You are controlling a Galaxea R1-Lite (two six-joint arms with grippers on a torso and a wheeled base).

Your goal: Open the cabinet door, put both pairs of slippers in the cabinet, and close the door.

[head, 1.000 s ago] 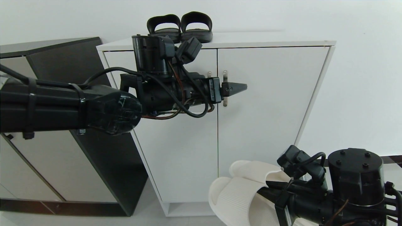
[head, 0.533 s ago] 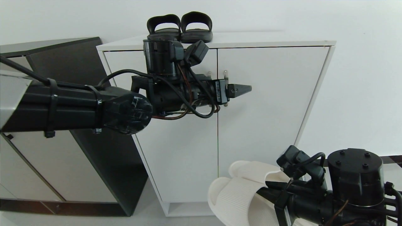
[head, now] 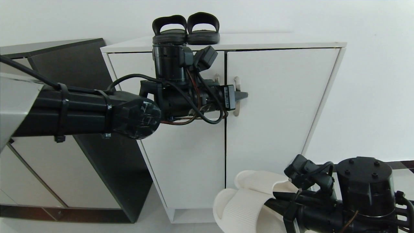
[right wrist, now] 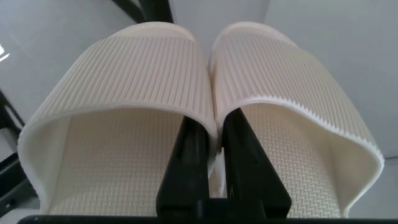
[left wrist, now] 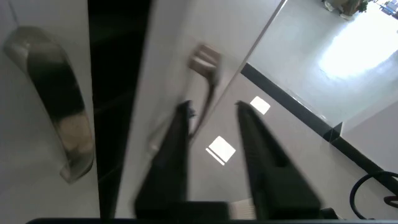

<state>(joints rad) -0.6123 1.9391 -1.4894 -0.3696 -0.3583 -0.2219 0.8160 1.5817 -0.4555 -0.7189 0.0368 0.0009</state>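
Metal handle (head: 237, 110) on the cabinet (head: 275, 113) stands 12 to 6 o'clock, right between the left fingers (left wrist: 264, 155), which are open a little. Right fingers (right wrist: 193, 155) squeeze the white slippers (right wrist: 143, 81) at 6 o'clock; black slippers (head: 186, 29) sit on top.

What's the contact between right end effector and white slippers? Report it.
Touching. Right wrist view: the right end effector clamps the adjoining inner walls of the white slippers.

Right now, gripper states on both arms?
Left gripper: open, jaws either side of the right door's handle.
Right gripper: shut on the white slippers.
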